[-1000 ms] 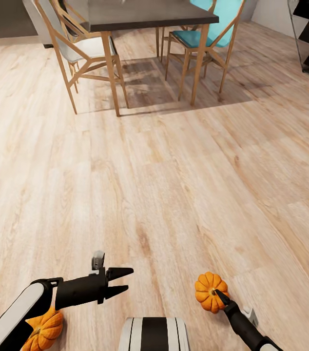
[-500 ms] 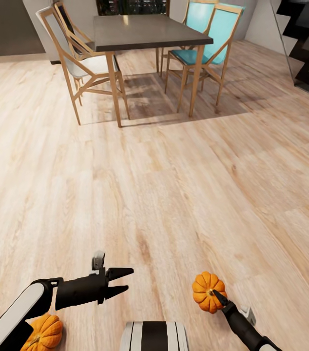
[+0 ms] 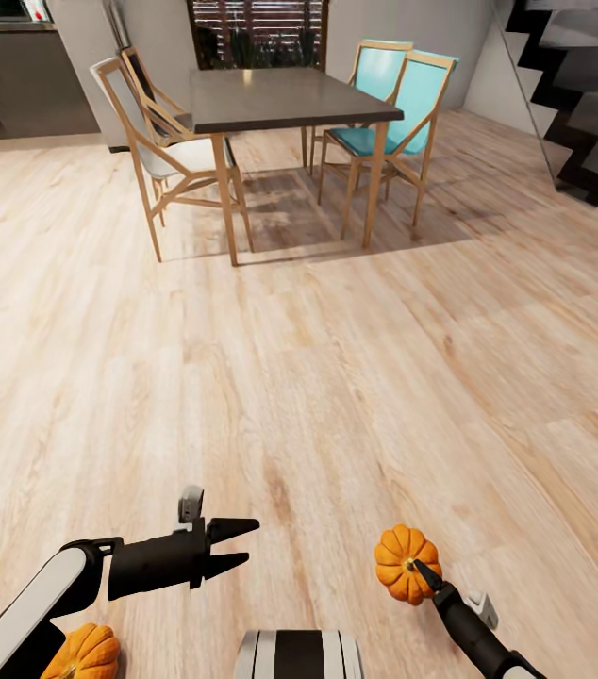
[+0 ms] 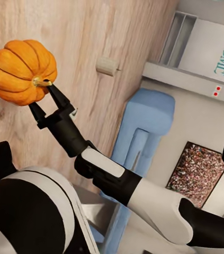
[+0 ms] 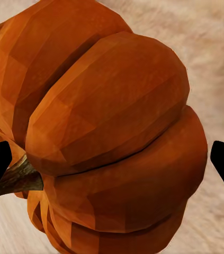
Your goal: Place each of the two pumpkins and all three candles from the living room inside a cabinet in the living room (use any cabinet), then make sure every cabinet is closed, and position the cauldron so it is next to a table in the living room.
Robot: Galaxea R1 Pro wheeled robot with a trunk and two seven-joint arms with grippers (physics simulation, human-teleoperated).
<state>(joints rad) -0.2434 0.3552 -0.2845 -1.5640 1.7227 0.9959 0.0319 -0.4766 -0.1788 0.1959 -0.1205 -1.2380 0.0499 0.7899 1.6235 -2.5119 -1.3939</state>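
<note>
The right gripper (image 3: 419,569) holds one pumpkin (image 3: 405,562) by its body, low over the wood floor (image 3: 337,377). In the left wrist view the two fingers stand wide apart, with part of the pumpkin's body between them. The left gripper (image 3: 240,542) is partly open and holds nothing. A second pumpkin (image 3: 84,651) shows under the left arm, and I cannot tell if it sits on the floor or on the robot. A candle (image 4: 106,65) lies on the floor near the blue sofa (image 4: 143,119).

Farther off stand a dark table (image 3: 280,94) and chairs (image 3: 153,141). Dark kitchen cabinets show at the far left. I think the robot should turn slowly, so the pumpkin does not swing and slip out of the grip.
</note>
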